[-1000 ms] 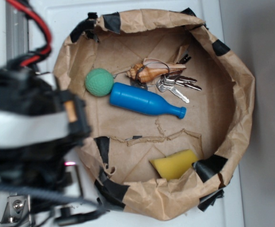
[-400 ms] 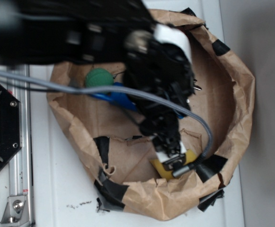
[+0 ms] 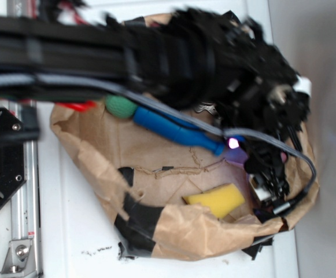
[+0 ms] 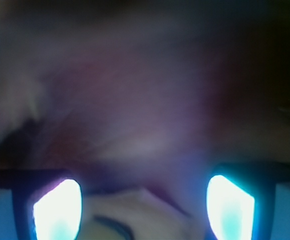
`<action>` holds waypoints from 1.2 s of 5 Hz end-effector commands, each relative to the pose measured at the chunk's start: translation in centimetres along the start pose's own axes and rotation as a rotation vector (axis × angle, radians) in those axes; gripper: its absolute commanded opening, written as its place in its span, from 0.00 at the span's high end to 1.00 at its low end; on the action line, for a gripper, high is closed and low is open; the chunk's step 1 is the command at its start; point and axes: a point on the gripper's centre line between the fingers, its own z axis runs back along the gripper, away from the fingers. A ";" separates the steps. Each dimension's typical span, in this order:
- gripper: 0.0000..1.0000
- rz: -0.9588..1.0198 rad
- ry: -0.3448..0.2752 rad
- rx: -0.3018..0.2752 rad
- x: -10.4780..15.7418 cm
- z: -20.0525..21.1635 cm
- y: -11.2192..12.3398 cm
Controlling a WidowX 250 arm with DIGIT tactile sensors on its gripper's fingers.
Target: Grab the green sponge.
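Observation:
The sponge (image 3: 217, 200), a flat yellow foam wedge, lies on the floor of the brown paper bag (image 3: 185, 231) near its front wall. My gripper (image 3: 269, 188) hangs just right of the sponge, close to the bag's right wall, and does not touch it. The black arm reaches across the top of the exterior view. The wrist view is blurred. In it the two glowing fingertips (image 4: 57, 210) stand wide apart, so the gripper (image 4: 144, 212) is open with nothing gripped.
A blue bottle (image 3: 179, 130) lies across the middle of the bag, with a round green ball (image 3: 120, 107) at its left end. Keys (image 3: 205, 107) show partly under the arm. Black tape patches (image 3: 139, 217) hold the crumpled bag walls.
The arm has swung in from the left. The gripper went from over the sponge to its right side, uncovering the sponge. The bag's walls look pushed out of shape.

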 end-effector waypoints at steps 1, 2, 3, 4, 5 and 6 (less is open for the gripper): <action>0.00 -0.123 0.059 -0.055 -4.8 1.9 -3.8; 0.00 -0.125 0.008 -0.079 -6.2 4.7 -3.3; 0.00 -0.119 -0.028 -0.098 -6.5 5.9 -3.0; 0.00 -0.131 -0.020 -0.108 -6.8 5.8 -3.1; 0.00 -0.182 0.025 -0.122 -7.7 3.9 -3.4; 0.00 -0.145 0.078 -0.063 -9.2 2.0 -4.2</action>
